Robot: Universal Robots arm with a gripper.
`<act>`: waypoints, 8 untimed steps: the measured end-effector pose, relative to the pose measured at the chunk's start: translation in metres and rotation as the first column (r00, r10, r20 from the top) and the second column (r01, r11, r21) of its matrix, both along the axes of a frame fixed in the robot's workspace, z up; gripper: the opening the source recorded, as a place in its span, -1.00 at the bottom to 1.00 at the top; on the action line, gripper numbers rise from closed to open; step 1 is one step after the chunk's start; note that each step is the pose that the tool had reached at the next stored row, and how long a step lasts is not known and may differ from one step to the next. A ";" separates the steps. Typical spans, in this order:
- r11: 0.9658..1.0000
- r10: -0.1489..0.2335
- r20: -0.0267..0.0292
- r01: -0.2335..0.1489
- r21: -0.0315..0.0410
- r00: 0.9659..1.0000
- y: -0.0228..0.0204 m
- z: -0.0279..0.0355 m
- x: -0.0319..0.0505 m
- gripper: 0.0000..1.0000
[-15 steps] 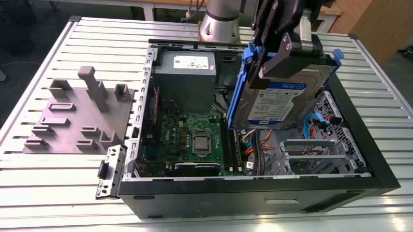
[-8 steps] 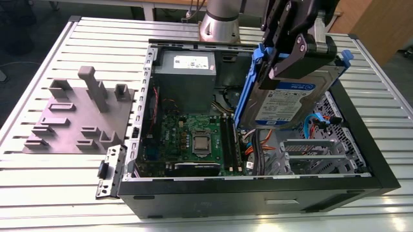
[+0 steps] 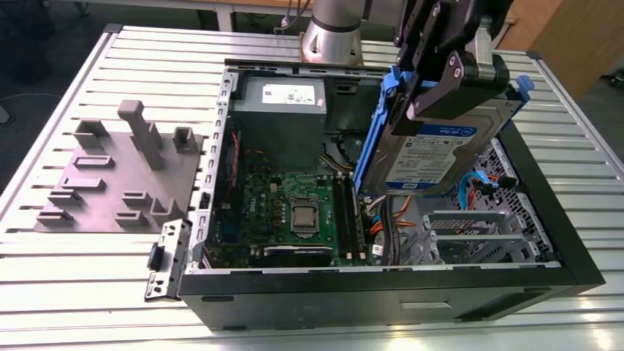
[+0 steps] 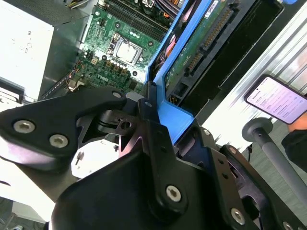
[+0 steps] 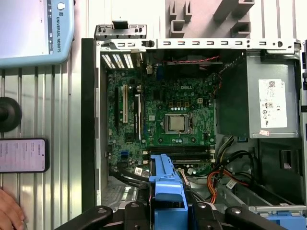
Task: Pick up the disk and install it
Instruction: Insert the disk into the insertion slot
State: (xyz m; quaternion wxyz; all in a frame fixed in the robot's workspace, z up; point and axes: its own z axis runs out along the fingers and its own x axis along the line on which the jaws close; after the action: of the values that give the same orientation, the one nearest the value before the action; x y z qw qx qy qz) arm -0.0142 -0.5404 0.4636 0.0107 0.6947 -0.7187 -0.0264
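Note:
The disk (image 3: 436,156), a silver drive with a white-and-blue label in a blue plastic carrier, hangs on edge and tilted above the open computer case (image 3: 390,296), over the side on the exterior view's right. My gripper (image 3: 443,99) is shut on its upper end. In the second wrist view the black fingers (image 4: 149,125) clamp the carrier's blue frame (image 4: 173,114), and the disk's green circuit side (image 4: 199,48) faces sideways. The first wrist view shows the carrier (image 5: 165,189) held over the motherboard (image 5: 168,115).
The grey power supply box (image 3: 278,110) sits at the case's far end, with cables and a metal bay (image 3: 478,234) under the disk. A grey fixture plate (image 3: 107,183) lies at the exterior view's left. A phone (image 5: 21,155) and a hand (image 5: 9,213) are beside the case.

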 end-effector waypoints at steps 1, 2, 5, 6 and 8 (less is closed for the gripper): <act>1.000 0.000 0.000 0.000 0.000 1.000 0.0000 0.0000 0.0000 -0.27; 1.000 0.000 0.000 0.000 0.000 1.000 -0.0003 0.0000 0.0000 -0.27; 1.000 0.000 0.000 0.000 0.000 1.000 -0.0031 -0.0004 0.0003 -0.27; 1.000 0.000 0.000 0.000 0.000 1.000 -0.0042 -0.0007 0.0007 -0.27; 1.000 0.000 0.000 0.000 0.000 1.000 -0.0070 -0.0012 0.0030 -0.27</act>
State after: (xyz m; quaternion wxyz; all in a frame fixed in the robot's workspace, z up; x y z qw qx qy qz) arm -0.0112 -0.5473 0.4624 0.0107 0.6947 -0.7187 -0.0264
